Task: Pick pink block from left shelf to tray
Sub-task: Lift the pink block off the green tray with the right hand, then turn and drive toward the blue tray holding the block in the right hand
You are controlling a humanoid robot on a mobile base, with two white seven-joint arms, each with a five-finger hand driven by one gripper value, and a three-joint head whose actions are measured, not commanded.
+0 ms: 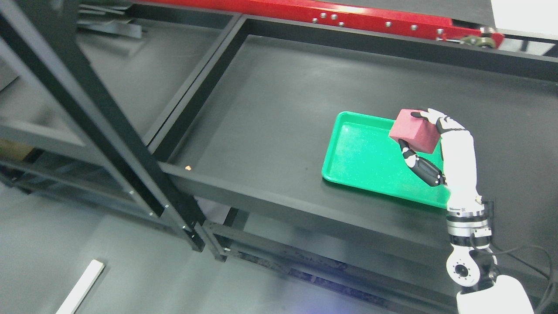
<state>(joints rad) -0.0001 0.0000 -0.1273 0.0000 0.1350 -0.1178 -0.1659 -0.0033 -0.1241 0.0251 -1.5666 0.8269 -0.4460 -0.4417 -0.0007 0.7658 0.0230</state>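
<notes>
The right hand (425, 139), white with black finger segments, grips the pink foam-like cube (414, 131), thumb below its near face and fingers (429, 115) hooked over its far top edge; the left hand is out of view. The cube is held above the right part of the shallow green plastic tray (362, 159) and appears clear of the tray floor. To finish the placement well, the hand would best lower straight down until the cube's underside meets the tray, level the tilted cube first, and release only on contact, keeping it inside the tray's raised rim. The white forearm rises from the near right of the tray, wrist bent leftward. Beyond the tray stretches the dark shelf deck (279, 96), then the red beam (370, 19).
</notes>
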